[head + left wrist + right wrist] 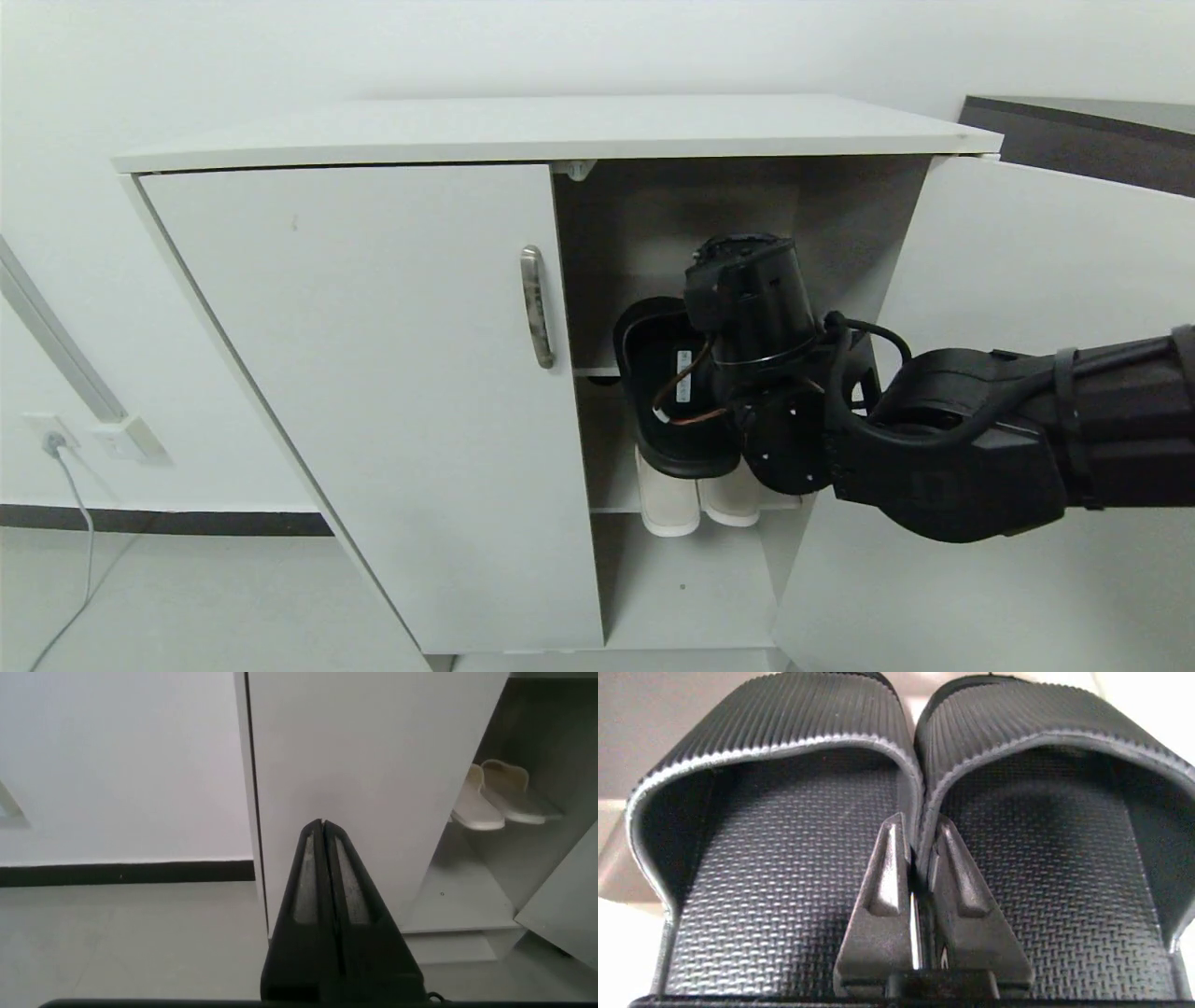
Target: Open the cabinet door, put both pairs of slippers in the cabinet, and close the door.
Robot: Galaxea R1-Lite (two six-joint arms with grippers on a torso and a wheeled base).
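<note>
Head view – black slippers (667, 392), two, side by side at the right arm's tip, in front of the cabinet (560, 131), above the white slippers (695, 499), two, on a shelf (607, 509). Left door (373, 392) shut, right door (1027, 280) swung open. Left wrist view – left jaws pressed together, empty, facing the shut door. Right wrist view: right jaws clamped on the black pair's touching inner walls.

A white wall (243, 56) is standing at the back. Low on it, to the left, a grey plug (54, 439) is sitting in a white wall socket (37, 425). Its grey cable (86, 527) is trailing down onto the pale floor (187, 597). A white cable duct (56, 350) is slanting down to a small white box (131, 441) just beside the socket. A dark baseboard (159, 520) is running along the wall's foot. A dark panel (1083, 135) is showing at the upper right.
</note>
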